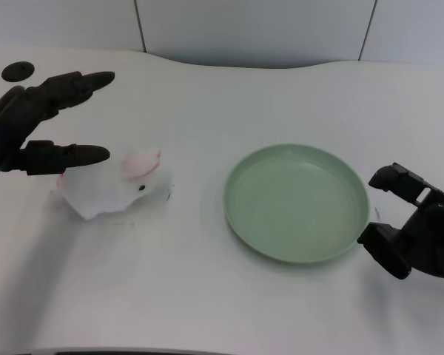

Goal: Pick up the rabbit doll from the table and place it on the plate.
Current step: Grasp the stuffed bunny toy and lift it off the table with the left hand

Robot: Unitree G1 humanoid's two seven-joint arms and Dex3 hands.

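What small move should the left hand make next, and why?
Probably lower the left hand onto the doll and close the fingers around it. The hand is open with nothing in it, one finger right at the doll's left edge, the doll lies on the table, and the plate has nothing on it.

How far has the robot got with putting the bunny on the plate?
Nothing is finished yet. The rabbit doll lies on the white table, left of the green plate, which holds nothing. Right now the left hand is open beside the doll, fingers spread above it, not gripping it. What is left: grasp the doll, lift it, carry it right and set it on the plate.
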